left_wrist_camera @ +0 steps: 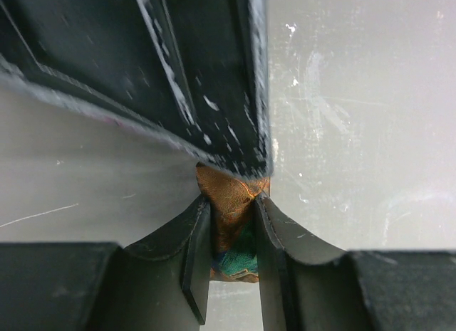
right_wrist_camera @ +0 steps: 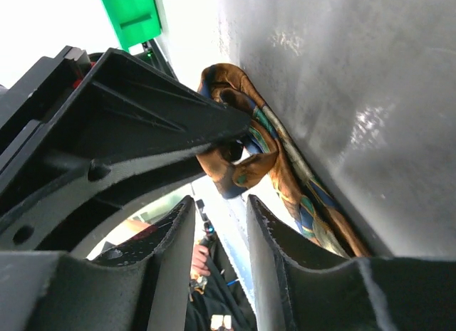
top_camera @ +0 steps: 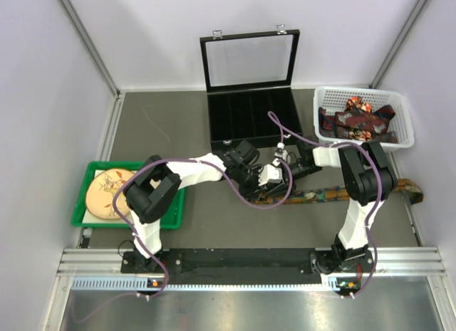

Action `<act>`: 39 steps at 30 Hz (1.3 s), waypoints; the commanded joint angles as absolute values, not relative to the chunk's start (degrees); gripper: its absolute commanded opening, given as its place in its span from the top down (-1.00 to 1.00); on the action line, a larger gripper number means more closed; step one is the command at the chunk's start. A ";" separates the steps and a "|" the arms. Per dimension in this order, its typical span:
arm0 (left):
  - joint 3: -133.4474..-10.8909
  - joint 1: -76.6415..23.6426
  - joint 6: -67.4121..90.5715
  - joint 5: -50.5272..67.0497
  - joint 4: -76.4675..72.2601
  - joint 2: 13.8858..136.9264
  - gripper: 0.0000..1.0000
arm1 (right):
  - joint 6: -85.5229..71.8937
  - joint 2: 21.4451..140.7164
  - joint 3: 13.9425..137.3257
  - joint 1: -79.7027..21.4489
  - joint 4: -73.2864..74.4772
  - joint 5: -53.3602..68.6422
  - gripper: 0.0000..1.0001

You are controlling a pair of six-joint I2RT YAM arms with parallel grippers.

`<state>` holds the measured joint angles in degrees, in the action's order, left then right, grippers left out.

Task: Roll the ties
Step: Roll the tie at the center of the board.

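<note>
One tie (top_camera: 335, 193), patterned in orange, brown, blue and green, lies stretched along the table from the middle to the right edge. Its left end is lifted and curled over. My left gripper (top_camera: 263, 177) is shut on that curled end; the left wrist view shows orange and green fabric (left_wrist_camera: 231, 235) pinched between the jaws of the left gripper (left_wrist_camera: 231, 203). My right gripper (top_camera: 285, 164) sits close against it from the right. In the right wrist view the right gripper (right_wrist_camera: 219, 203) is slightly open and empty, just below the curled tie end (right_wrist_camera: 246, 149). More ties (top_camera: 356, 117) lie in the white basket (top_camera: 402, 103).
An open black case (top_camera: 249, 121) with divided compartments stands just behind both grippers, its lid upright. A green tray (top_camera: 82, 203) holding a round plate is at the left. Purple cables loop over both arms. Walls close in the table on three sides.
</note>
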<state>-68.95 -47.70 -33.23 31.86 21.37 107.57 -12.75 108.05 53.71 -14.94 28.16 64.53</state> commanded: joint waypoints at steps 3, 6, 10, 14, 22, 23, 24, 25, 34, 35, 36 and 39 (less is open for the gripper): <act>-71.28 -48.69 -31.73 31.38 18.98 108.72 0.34 | -14.94 108.10 55.72 -16.87 24.35 63.29 0.33; -71.28 -48.87 -31.47 31.46 18.98 108.90 0.34 | -14.50 108.90 56.34 -17.49 25.13 61.88 0.35; -71.46 -48.96 -31.81 31.64 19.07 108.90 0.34 | -14.76 109.16 56.07 -17.93 24.00 60.38 0.59; -71.46 -48.96 -32.43 31.20 20.30 108.46 0.06 | -13.54 109.69 56.07 -18.02 24.70 59.33 1.00; -68.29 -47.64 -34.72 28.92 19.78 105.11 -0.75 | -11.08 107.14 54.67 -17.93 25.66 59.24 1.00; -68.29 -47.90 -34.37 28.22 19.25 105.47 -0.77 | -10.64 107.05 54.67 -17.93 25.58 59.50 1.00; -68.64 -48.51 -33.93 27.78 18.81 106.43 -0.77 | -10.55 107.14 54.75 -17.93 25.66 59.68 1.00; -68.82 -48.86 -33.66 26.29 17.94 107.13 -0.77 | -10.20 107.14 54.84 -17.93 25.49 60.03 1.00; -68.74 -50.80 -35.51 21.36 23.81 109.60 -0.08 | -9.40 107.75 55.63 -18.10 25.66 61.87 1.00; -67.86 -50.80 -35.59 20.57 24.17 108.99 0.01 | -9.40 108.28 56.07 -18.19 25.93 61.61 1.00; -65.94 -50.80 -35.51 20.04 24.26 107.59 0.16 | -9.23 108.54 56.42 -18.37 26.19 61.61 1.00; -62.86 -50.80 -35.51 17.94 24.87 105.13 0.35 | -9.58 108.90 56.78 -19.25 26.28 61.17 1.00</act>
